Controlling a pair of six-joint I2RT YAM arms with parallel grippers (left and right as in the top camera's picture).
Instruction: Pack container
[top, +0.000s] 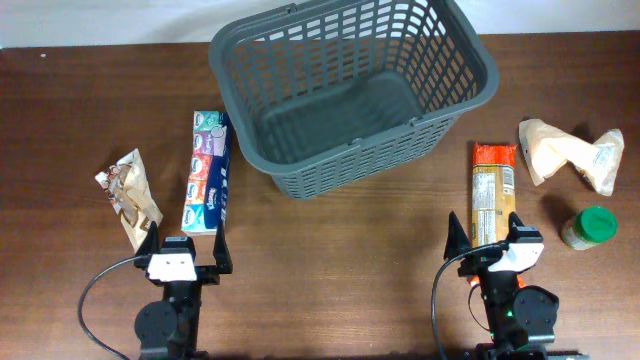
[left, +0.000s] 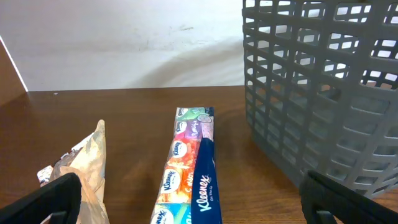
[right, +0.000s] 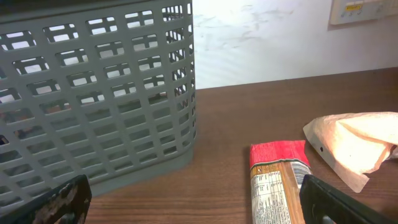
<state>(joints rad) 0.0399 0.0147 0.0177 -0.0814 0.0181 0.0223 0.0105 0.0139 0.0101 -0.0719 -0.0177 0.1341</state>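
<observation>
The dark grey slotted basket stands at the back middle of the table and nothing shows on its floor. It also shows in the left wrist view and the right wrist view. A long Kleenex tissue pack lies left of it, seen between my left fingers. A red and brown packet lies to the right. My left gripper is open near the front edge, in front of the tissue pack. My right gripper is open, over the packet's near end.
A crumpled clear snack bag lies at far left. A tan paper-wrapped bundle and a green-lidded jar lie at far right. A white wall stands behind the table.
</observation>
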